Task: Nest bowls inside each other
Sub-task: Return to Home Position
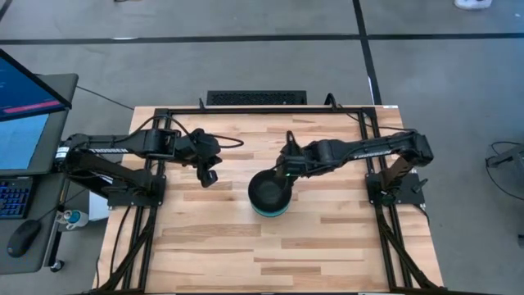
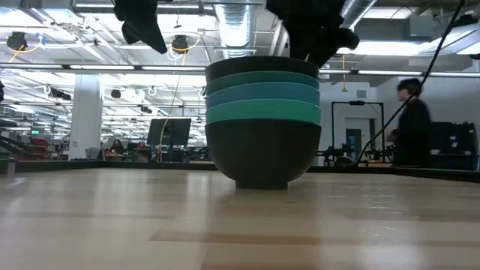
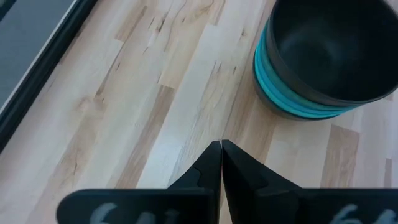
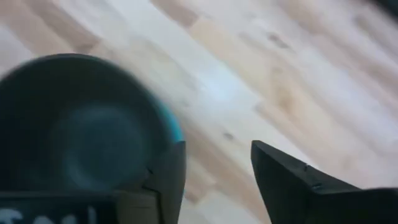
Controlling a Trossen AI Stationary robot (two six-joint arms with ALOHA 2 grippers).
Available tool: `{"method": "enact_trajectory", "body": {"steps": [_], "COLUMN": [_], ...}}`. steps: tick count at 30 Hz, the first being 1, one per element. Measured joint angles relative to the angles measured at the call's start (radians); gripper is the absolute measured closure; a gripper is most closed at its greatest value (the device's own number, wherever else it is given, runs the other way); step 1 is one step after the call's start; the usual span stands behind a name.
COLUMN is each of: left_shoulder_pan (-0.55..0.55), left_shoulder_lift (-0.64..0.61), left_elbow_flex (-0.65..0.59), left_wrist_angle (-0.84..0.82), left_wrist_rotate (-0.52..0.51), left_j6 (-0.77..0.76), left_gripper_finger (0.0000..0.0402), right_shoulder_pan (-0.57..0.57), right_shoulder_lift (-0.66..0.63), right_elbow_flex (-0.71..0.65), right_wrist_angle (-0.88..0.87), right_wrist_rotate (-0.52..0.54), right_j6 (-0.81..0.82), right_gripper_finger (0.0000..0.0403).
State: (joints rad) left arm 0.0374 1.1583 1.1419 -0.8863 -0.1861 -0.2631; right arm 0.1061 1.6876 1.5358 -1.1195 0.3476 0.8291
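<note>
Black bowl tops the nested stack of bowls, mid wooden table. From the low view, cyan and teal rims sit in bands under it, with a black base bowl at the bottom. Right gripper hangs just over the stack's rim, claw wide and holding nothing. Left gripper sits beside the stack, apart from it, fingers pinched together.

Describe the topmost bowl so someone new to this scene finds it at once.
Near the middle of the wooden table, by the open right tool, stands one stack of bowls. Its topmost bowl is black, hollow facing up; the other black bowl is at the bottom, under green and blue rims.
</note>
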Motion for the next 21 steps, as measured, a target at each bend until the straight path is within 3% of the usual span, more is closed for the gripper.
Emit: {"method": "enact_trajectory", "body": {"steps": [7,10,14,16,18,19,21], "left_shoulder_pan": [-0.044,-0.077,-0.108,-0.112,-0.111,-0.111,-0.113], "left_shoulder_lift": [-0.083,-0.151,-0.263,-0.326,-0.401,-0.436,-0.483], "left_elbow_flex": [0.0,0.0,0.0,-0.013,-0.02,-0.04,-0.098], "left_wrist_angle": [0.232,0.424,0.606,0.634,0.535,0.447,0.383], "left_wrist_rotate": [0.146,0.205,0.195,0.14,0.044,-0.017,-0.171], "left_j6": [0.098,0.158,0.256,0.264,0.229,0.16,-0.016], "left_gripper_finger": [0.04,0.04,0.04,0.04,0.04,0.04,0.04], "right_shoulder_pan": [0.056,0.139,0.253,0.304,0.365,0.395,0.45], "right_shoulder_lift": [-0.142,-0.243,-0.376,-0.424,-0.46,-0.472,-0.483], "right_elbow_flex": [0.03,0.043,0.052,0.048,0.045,0.046,0.047], "right_wrist_angle": [0.066,0.118,0.064,-0.005,-0.091,-0.131,-0.23], "right_wrist_rotate": [0.16,0.31,0.494,0.548,0.692,0.763,0.804], "right_j6": [-0.186,-0.266,-0.286,-0.157,-0.037,0.01,0.063], "right_gripper_finger": [0.0184,0.0189,0.0194,0.0195,0.0195,0.0195,0.0193]}}
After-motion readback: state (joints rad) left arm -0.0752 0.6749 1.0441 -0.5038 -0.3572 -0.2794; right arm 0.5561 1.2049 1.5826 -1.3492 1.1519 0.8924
